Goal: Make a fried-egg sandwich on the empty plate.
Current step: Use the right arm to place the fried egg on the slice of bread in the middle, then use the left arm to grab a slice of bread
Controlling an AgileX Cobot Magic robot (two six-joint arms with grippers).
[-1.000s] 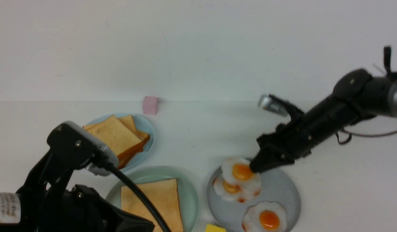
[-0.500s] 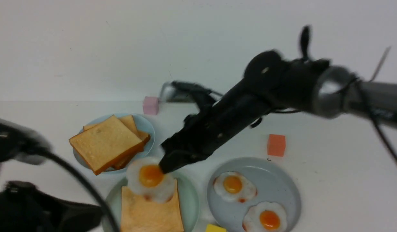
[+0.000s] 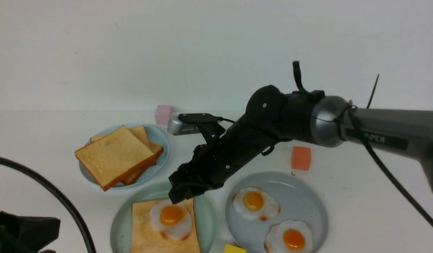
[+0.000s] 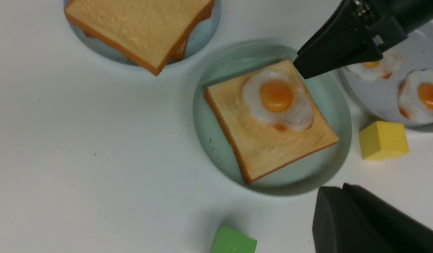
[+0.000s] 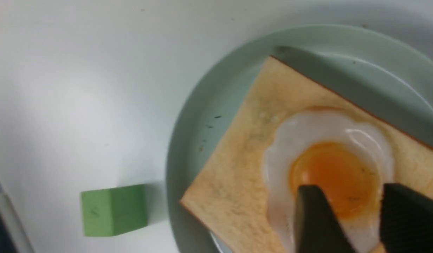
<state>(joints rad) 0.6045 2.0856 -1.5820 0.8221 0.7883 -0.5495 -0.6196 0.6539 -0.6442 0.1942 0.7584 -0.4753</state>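
Note:
The pale mint-green plate [image 3: 120,214] sits at the front centre and holds one toast slice [image 3: 146,233]. A fried egg [image 3: 170,219] lies uncovered on the toast. My right gripper [image 3: 176,196] hovers just above the egg's far edge, open and empty. In the right wrist view its fingers [image 5: 315,218] straddle the yolk of the egg [image 5: 290,147] without touching it, over the toast [image 5: 237,175] and plate [image 5: 188,154]. The left wrist view shows the plate [image 4: 216,147], toast [image 4: 272,151], egg [image 4: 276,102] and my left gripper [image 4: 337,189], shut and empty, beside the plate.
A stack of toast slices [image 3: 114,154] lies on a light-blue plate [image 3: 159,140]. A grey-blue plate [image 3: 304,200] holds two fried eggs [image 3: 255,203]. Pink [image 3: 163,114], orange [image 3: 301,158], yellow [image 3: 234,249] and green [image 4: 232,242] cubes stand around the plates.
My right gripper carried a fried egg from the grey-blue plate to the toast on the mint plate and let it go. My left arm drew back to the lower left.

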